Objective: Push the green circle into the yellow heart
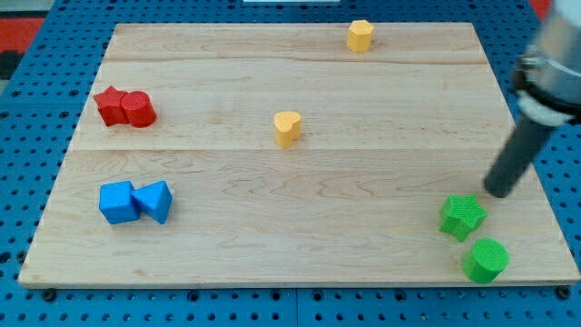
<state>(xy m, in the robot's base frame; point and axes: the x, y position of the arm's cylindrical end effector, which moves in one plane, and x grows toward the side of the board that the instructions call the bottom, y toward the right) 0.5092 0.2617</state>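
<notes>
The green circle (487, 261) sits near the board's bottom right corner. A green star (463, 217) lies just up and left of it, almost touching. The yellow heart (288, 128) stands near the board's middle, far to the left of the green circle. My tip (497, 192) is at the right side of the board, just above and right of the green star and well above the green circle, touching neither.
A yellow hexagon-like block (360, 35) is at the view's top edge. A red star (111, 105) and red cylinder (139, 110) touch at the left. A blue cube (118, 202) and blue triangle (154, 200) touch at the lower left. The wooden board (290, 227) ends close to the green blocks.
</notes>
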